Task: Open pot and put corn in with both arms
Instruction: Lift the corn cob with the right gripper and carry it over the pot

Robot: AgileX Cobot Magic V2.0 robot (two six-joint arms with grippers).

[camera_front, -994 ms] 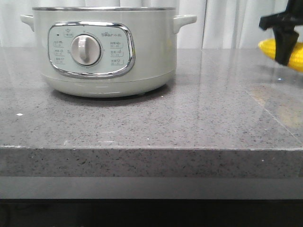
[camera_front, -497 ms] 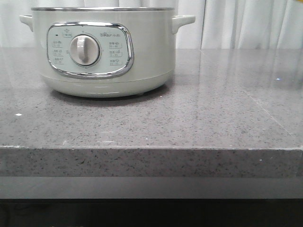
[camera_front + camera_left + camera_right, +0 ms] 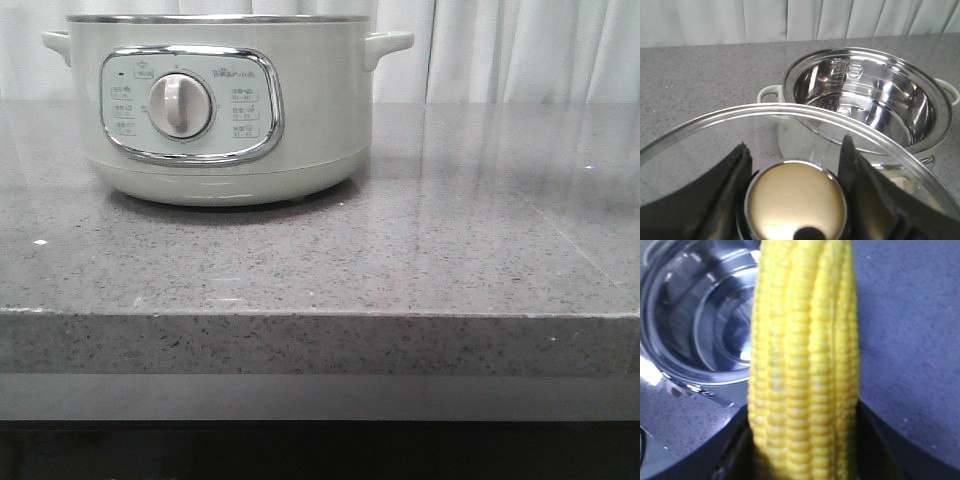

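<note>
Two grippers are holding things. The right gripper [image 3: 802,460] is squeezing the corn [image 3: 802,355], the open pot [image 3: 695,310] at ten o'clock. The left gripper [image 3: 795,190] is pinching the glass lid's knob [image 3: 796,202].

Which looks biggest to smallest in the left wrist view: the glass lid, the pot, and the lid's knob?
1. Glass lid, widest in frame, though it sits nearest the camera, so this may be only nearness.
2. Pot.
3. Knob, clearly smallest, held in the left gripper.

The pot [image 3: 225,105] sits lidless at the far left of the grey speckled countertop [image 3: 400,260], dial facing forward
</note>
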